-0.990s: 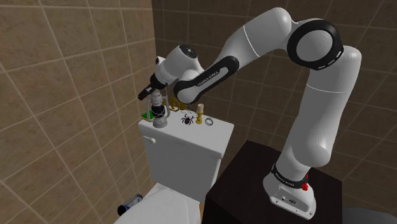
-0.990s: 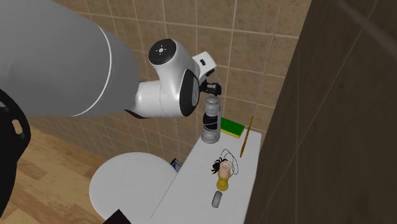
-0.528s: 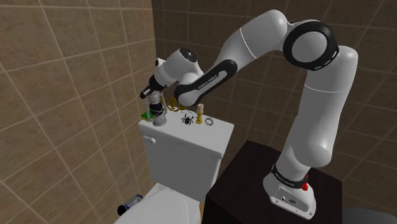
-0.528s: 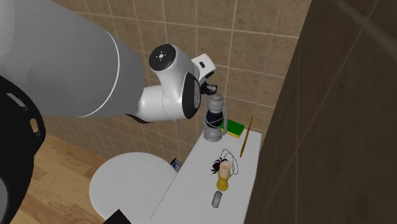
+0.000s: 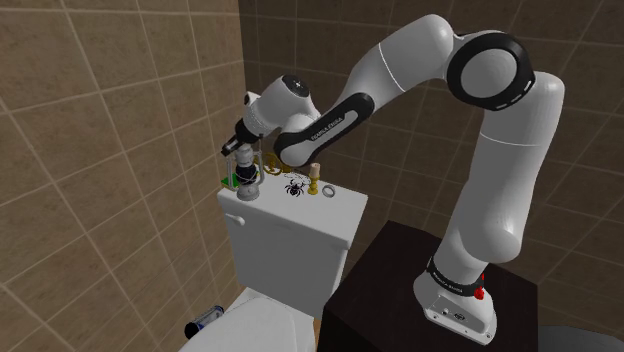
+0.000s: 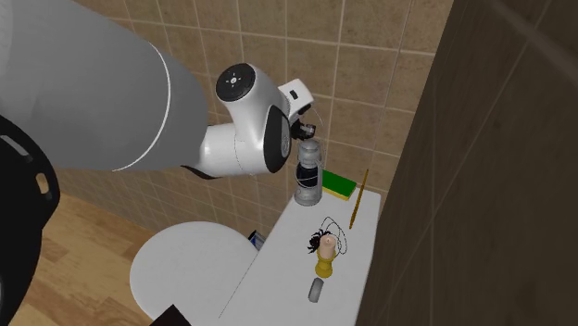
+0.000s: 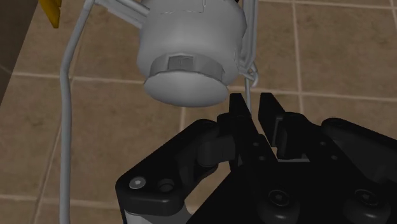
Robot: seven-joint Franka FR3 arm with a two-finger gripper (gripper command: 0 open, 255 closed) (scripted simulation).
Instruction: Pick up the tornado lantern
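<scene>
while the claw (image 7: 252,100) is pinched on just the thin wire of the tornado lantern (image 6: 308,171) | lantern at tank lid (image 6: 278,269) end corner, beside green sponge (image 6: 341,188) | risk: wire slips, lantern swings or drops

tornado lantern (image 6: 308,174) | grey, dark globe | upright | at toilet tank lid's (image 6: 359,255) end | wire handle (image 7: 66,95) in gripper (image 7: 253,105)

Pale grey lantern (image 6: 307,176) with a black band round its middle. All-black pincer (image 7: 252,107). Green-and-yellow sponge (image 6: 339,187), black spider (image 6: 321,239), gold looped ornament on a plain white toilet tank (image 6: 278,278). Tan tiles with pale grout lines on the wall (image 6: 389,56). White arm (image 5: 500,200), dark joints.
</scene>
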